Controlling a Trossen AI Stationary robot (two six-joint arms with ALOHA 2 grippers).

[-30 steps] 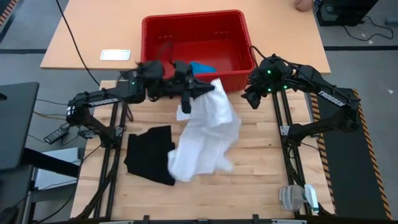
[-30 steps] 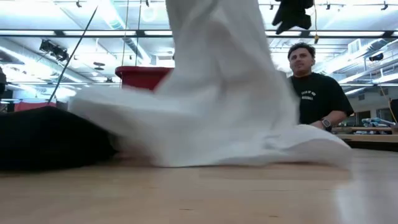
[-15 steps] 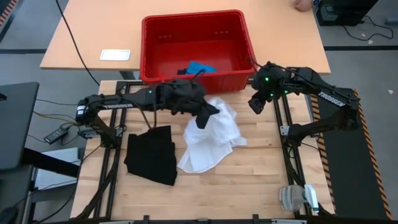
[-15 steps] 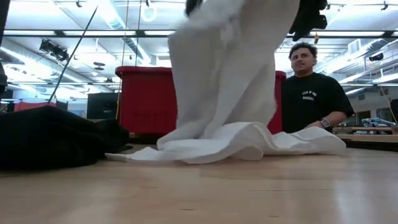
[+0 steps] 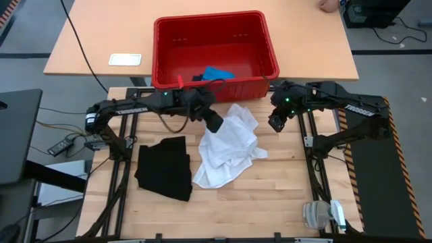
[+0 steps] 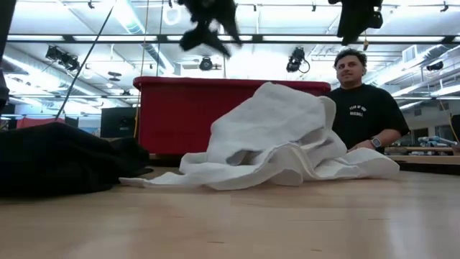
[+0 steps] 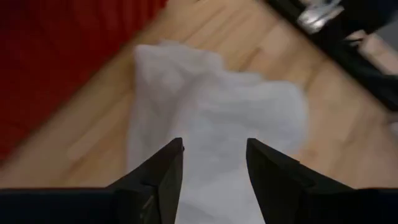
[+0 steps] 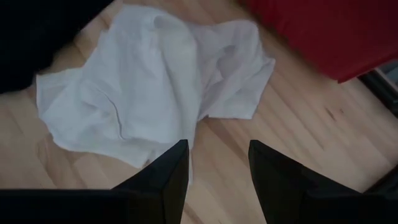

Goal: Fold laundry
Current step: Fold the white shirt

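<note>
The white T-shirt (image 5: 229, 145) lies in a crumpled heap on the wooden table (image 5: 270, 196); it also shows as a T-shirt (image 6: 277, 140) in the low view. My left gripper (image 5: 214, 123) hovers open high above the heap's far left part, its fingers (image 7: 168, 168) empty. My right gripper (image 5: 277, 121) hangs open above the table to the shirt's right, with the shirt (image 8: 149, 81) ahead of it. A black garment (image 5: 164, 167) lies flat on the table left of the shirt. A bright blue piece (image 5: 217, 72) lies inside the red basket (image 5: 169, 40).
The red basket stands on the far table, against the work table's far edge. A person (image 6: 363, 108) sits behind the table on the right. A white flat object (image 5: 125, 59) lies left of the basket. A grey device (image 5: 322, 214) sits at the near right corner.
My left gripper has carried the hanging white T-shirt from the basket's front toward the table's middle, lowered it and let go. The shirt, earlier drawn up tall, has fallen into a low crumpled heap. My right gripper has crept slightly toward the near edge.
</note>
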